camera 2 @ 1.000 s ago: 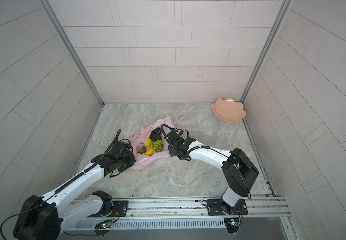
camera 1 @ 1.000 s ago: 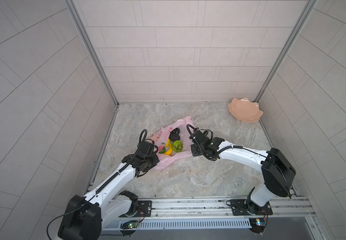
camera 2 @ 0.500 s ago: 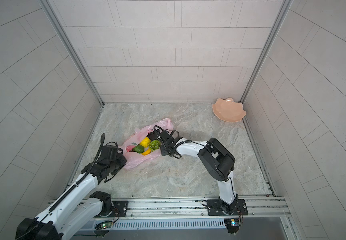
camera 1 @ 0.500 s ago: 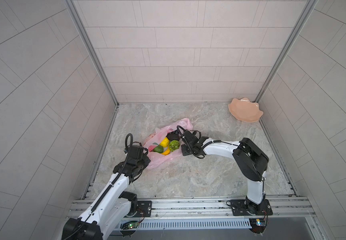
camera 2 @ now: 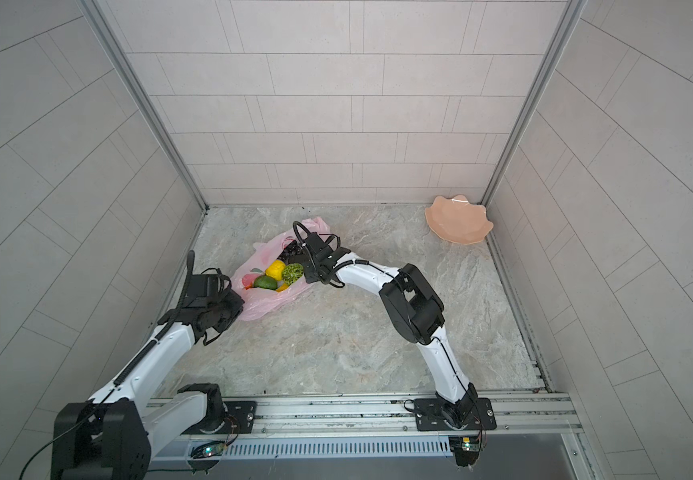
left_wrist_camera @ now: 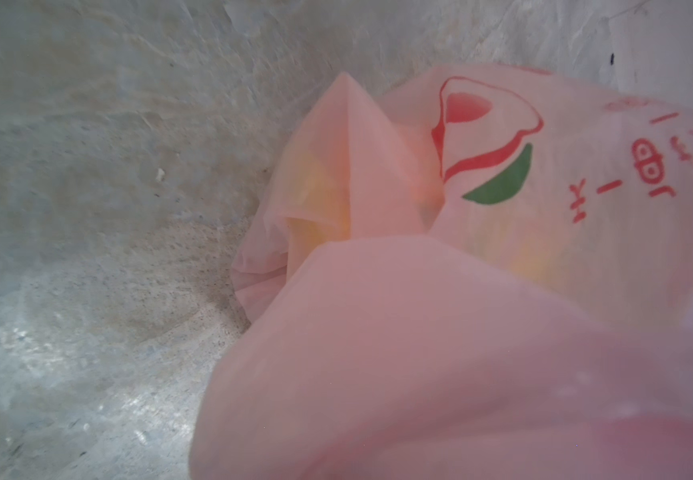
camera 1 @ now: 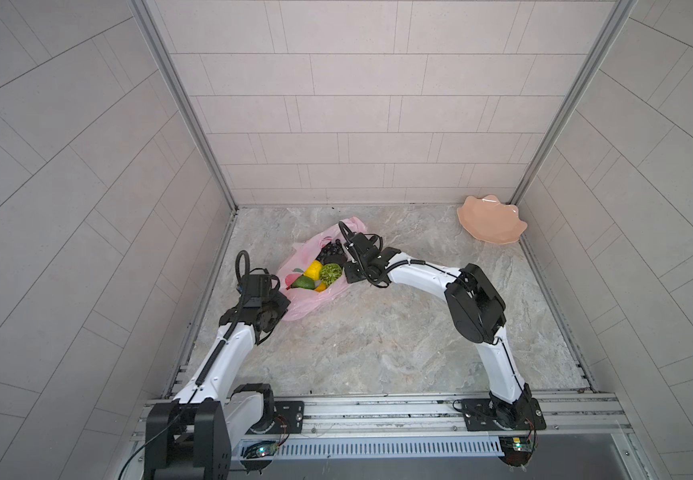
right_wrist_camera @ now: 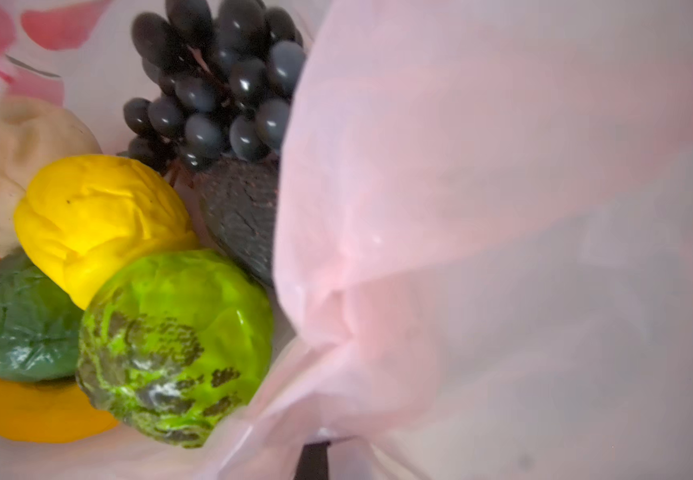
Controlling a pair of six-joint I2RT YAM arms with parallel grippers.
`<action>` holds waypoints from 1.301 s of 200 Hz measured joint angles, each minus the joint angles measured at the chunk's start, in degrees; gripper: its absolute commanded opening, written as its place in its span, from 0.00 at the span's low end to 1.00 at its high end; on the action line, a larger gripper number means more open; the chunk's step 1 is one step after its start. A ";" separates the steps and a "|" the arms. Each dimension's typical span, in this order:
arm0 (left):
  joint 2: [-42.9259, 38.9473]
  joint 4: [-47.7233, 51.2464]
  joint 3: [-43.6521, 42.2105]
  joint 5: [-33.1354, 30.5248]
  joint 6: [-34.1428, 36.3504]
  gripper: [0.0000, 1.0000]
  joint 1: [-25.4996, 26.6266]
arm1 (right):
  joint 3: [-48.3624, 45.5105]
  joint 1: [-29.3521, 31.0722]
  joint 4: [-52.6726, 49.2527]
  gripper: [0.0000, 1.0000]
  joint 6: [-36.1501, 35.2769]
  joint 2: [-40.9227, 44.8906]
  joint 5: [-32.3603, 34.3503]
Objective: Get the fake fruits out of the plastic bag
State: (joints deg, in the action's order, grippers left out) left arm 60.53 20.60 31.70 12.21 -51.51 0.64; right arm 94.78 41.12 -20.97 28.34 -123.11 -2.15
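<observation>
On floor [camera 1: 378,332], plastic bag [camera 1: 311,303] dragged left, fake fruits [camera 1: 315,270] exposed.

The plastic bag [left_wrist_camera: 440,353] fills the picture from the centre out towards four o'clock, its thin pink film so near the lens that the closest bulge is out of focus. A peaked fold [left_wrist_camera: 349,145] stands up at the middle. At two o'clock from that fold is a red fruit outline [left_wrist_camera: 490,124], with a green leaf [left_wrist_camera: 502,183] at its five o'clock. Red characters [left_wrist_camera: 648,166] run on at three o'clock of the leaf. A soft yellow patch [left_wrist_camera: 315,195] glows through the film under the fold. The grey marbled worktop [left_wrist_camera: 87,208] spreads from seven to eleven o'clock, the bag resting on it. A pale wall [left_wrist_camera: 660,41] shows at one o'clock.
</observation>
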 measured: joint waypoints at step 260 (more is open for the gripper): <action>-2.08 -11.82 -3.23 -2.95 7.69 0.00 7.32 | -33.20 -39.52 -5.03 0.79 5.35 43.89 -0.31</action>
State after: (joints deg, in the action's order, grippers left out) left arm 58.46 8.78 28.47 9.26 -43.81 7.97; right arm 61.58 1.61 -26.00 33.69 -79.22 -2.46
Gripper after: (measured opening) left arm 0.045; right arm 0.795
